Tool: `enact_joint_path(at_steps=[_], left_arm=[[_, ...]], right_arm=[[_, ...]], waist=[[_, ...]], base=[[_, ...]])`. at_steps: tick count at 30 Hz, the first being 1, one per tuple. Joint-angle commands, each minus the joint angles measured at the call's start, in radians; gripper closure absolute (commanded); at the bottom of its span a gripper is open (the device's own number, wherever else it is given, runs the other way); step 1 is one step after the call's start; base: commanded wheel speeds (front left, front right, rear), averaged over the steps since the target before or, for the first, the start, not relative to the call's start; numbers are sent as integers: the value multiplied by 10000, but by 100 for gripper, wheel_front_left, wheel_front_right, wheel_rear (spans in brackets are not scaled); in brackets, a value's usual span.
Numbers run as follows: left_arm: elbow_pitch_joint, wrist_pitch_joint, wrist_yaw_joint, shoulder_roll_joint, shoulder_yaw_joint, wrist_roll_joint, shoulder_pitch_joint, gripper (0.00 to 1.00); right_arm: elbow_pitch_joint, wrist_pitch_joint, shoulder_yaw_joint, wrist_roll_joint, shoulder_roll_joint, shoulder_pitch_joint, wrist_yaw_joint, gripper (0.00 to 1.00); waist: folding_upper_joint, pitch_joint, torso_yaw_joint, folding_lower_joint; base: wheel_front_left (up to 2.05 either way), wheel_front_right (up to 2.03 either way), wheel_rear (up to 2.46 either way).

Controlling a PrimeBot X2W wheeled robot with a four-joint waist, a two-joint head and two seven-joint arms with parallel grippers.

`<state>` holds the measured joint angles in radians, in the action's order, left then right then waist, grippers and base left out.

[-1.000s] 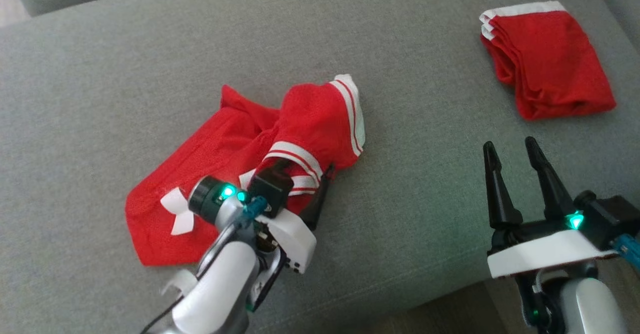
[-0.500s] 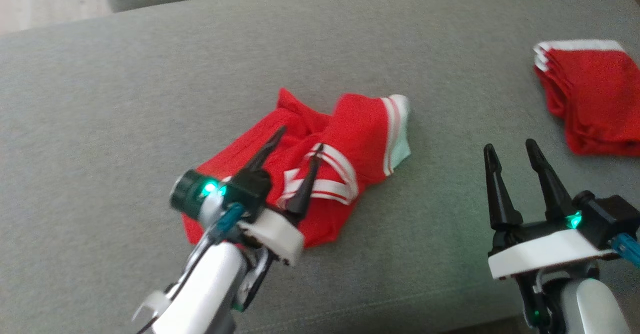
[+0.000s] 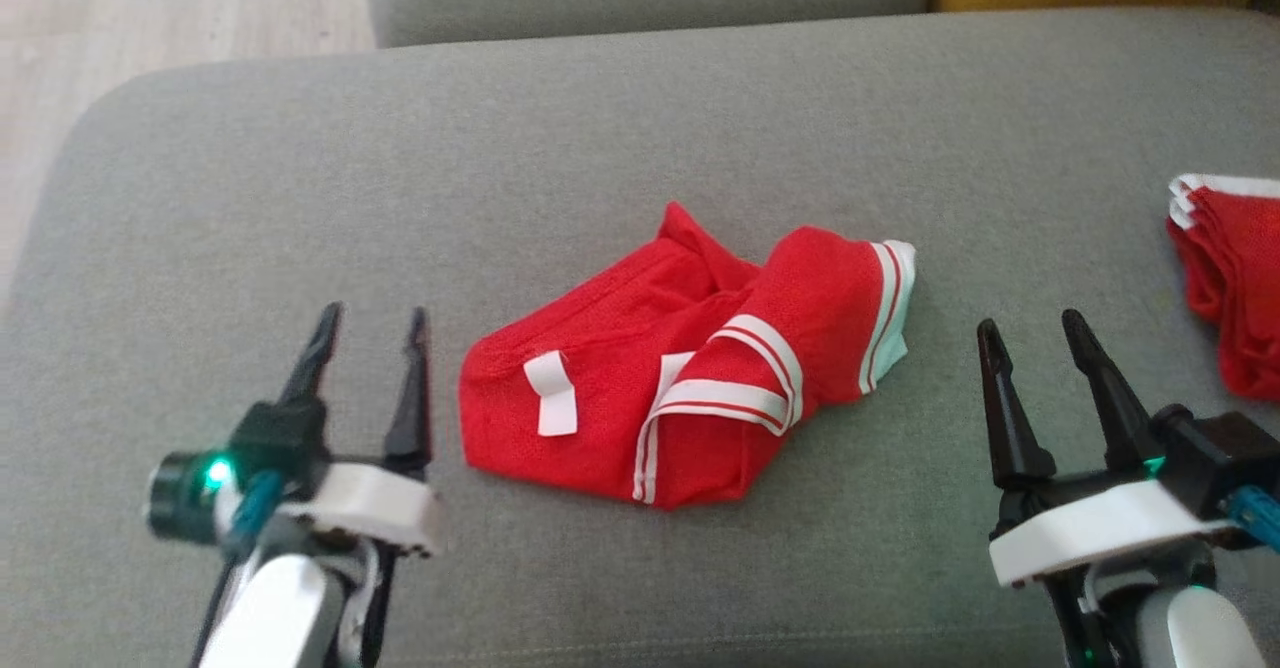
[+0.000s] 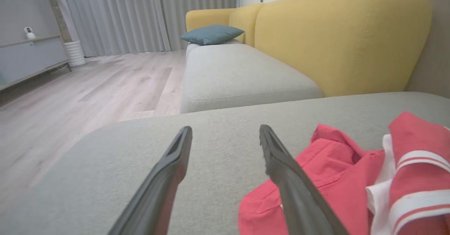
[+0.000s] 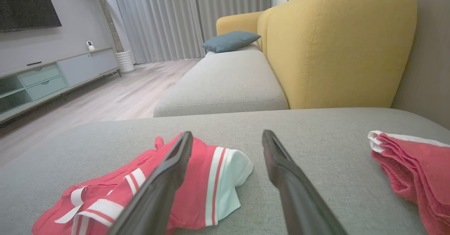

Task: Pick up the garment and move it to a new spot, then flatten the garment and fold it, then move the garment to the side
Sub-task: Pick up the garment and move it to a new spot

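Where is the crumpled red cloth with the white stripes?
In the head view the crumpled red, white-striped garment lies mid-cushion on the grey fabric sofa seat, between the left pincer and right pincer, touching neither.

Surroundings: grey and yellow sofa in a living room with a wood floor.
Near grey seat (image 3: 640, 128) is broad and flat, and a folded red stack (image 3: 1235, 278) with white edging lies at its right edge. Beyond it is a second grey seat (image 4: 239, 76), with the yellow backrest (image 5: 337, 45) along its right and a teal cushion (image 5: 230, 40) at its far end. Wood floor (image 4: 88, 87) lies to the left. A low cabinet (image 5: 52, 76) stands against the left wall with a small white camera (image 5: 90, 45) on top and a television (image 5: 28, 4) above. A white ribbed pot (image 5: 125, 61) stands by the grey curtains (image 5: 168, 17).
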<state>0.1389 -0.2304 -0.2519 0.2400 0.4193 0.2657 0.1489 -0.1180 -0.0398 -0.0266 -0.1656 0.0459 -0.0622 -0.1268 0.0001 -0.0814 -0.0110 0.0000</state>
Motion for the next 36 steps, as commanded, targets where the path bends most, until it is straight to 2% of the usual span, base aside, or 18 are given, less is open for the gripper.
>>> enact_joint_path(at_steps=[1, 6, 12, 36], left_arm=[[-441, -111, -74, 293, -552, 75, 197, 0], [-681, -223, 78, 639, -945, 345, -253, 0], [-882, -267, 309, 791, -952, 449, -618, 0], [-1145, -142, 37, 887, -658, 346, -1078, 0]], right_arm=[[-424, -32, -231, 70, 43, 160, -39, 0], [-463, -154, -277, 125, 43, -26, -39, 0], [-505, -333, -313, 194, 43, -295, -39, 0], [-622, -556, -342, 87, 43, -623, -39, 0]], waist=[[-1, 125, 134, 0], [-1, 268, 209, 0], [-1, 509, 130, 0], [-1, 737, 22, 0]], base=[[0, 0, 0], [0, 0, 0], [0, 0, 0], [0, 0, 0]])
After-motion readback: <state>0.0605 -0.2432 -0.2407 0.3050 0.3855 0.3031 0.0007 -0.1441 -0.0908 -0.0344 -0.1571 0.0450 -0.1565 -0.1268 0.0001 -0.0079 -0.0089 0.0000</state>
